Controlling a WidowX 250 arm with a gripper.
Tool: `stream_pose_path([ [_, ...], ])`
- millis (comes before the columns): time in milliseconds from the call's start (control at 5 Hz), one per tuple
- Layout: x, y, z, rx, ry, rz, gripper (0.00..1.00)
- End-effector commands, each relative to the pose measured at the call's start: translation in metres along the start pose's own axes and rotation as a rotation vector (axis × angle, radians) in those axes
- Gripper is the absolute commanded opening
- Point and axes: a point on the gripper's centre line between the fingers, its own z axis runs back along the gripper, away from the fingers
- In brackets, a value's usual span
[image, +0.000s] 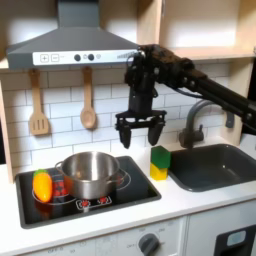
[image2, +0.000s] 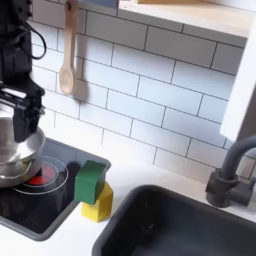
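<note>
While our gripper (image: 139, 133) hangs in the air above the stove, we see its fingers spread apart, holding and touching nothing. Nearest below, to its right in the first exterior view, stands a green block on a yellow one (image: 160, 162), beside the steel pot (image: 90, 175).

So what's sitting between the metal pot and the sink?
In both exterior views, a green block on a yellow one stands on the counter between the metal pot on the stove and the sink, just below the gripper.
</note>
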Motion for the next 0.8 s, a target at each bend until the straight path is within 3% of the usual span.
stream_pose_path([
  [0,-0.043,-0.029,0.005,-0.024,0.027,-0.028,1.0],
  [600,-0.08,-0.045,0.012,0.01,0.048,-0.074,1.0],
])
